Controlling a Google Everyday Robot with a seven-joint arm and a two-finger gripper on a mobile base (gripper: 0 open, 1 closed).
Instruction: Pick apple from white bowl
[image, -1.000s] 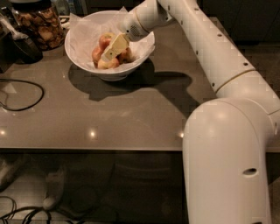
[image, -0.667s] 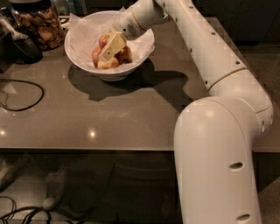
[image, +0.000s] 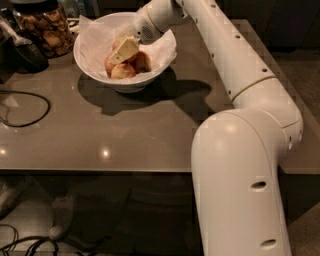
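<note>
The white bowl (image: 90, 60), lined with crumpled white paper, stands at the back left of the grey table. Several apples lie in it. The reddest apple (image: 143, 61) is on the right side of the pile, and paler ones (image: 121, 71) lie in front and to the left. My gripper (image: 123, 50) reaches down into the bowl from the right. It sits on top of the pile, just left of the red apple and touching or nearly touching the apples. It hides part of the pile.
A glass jar of brown snacks (image: 44, 27) stands left of the bowl, next to a dark object (image: 22, 52). A black cable (image: 25, 107) loops on the table's left part. My white arm (image: 240, 150) fills the right foreground. The table's front edge (image: 100, 172) runs across the middle.
The arm's big lower body has swung a little to the left. The gripper has stayed inside the bowl on the apples, shifting slightly left.
</note>
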